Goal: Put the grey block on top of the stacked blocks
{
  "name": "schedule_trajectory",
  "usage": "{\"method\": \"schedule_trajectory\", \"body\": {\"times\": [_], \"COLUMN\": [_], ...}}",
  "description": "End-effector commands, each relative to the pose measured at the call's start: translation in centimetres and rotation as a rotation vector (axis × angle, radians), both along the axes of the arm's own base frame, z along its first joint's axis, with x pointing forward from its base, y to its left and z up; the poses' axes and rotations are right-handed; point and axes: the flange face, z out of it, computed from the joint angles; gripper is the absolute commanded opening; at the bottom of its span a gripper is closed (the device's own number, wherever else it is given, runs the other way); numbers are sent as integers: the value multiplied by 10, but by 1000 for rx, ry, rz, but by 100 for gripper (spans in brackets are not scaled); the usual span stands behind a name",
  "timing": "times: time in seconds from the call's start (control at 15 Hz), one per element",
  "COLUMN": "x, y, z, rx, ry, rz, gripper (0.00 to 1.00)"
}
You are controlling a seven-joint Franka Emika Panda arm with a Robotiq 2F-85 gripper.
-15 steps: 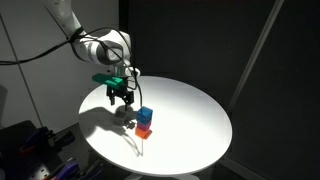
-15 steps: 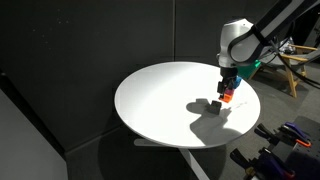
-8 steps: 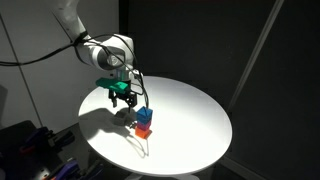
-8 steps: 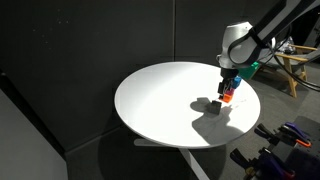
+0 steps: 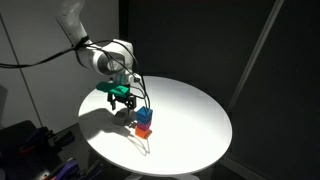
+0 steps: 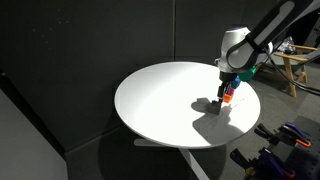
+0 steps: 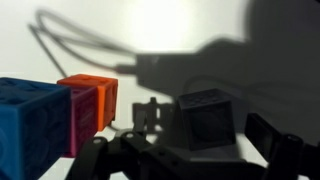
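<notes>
Wrist view: grey block [image 7: 205, 118] sits on desk [image 7: 180, 30] between spread jaws, released, nothing gripped. Stacked blocks [image 7: 50, 112] lie left of jaws. In both exterior views jaws lower than second ago, closer over grey block; blocks unmoved.

The small light-grey cube [image 7: 205, 118] looks dark grey in shadow. The short stack of cubes [image 5: 144, 122] is blue above orange-red. The round tabletop [image 5: 200, 110] is plain white. The black robot gripper [image 5: 123, 103] carries a green part.
</notes>
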Motion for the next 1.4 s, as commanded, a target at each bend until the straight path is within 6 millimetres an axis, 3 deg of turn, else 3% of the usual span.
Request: {"method": "schedule_trajectory", "body": {"times": [0.0, 1.33], "x": [6, 22], "y": [11, 24], "z": [-2, -44], "rx": [3, 7], "ry": [-8, -20], "rz": [25, 82], "gripper": [100, 100]}}
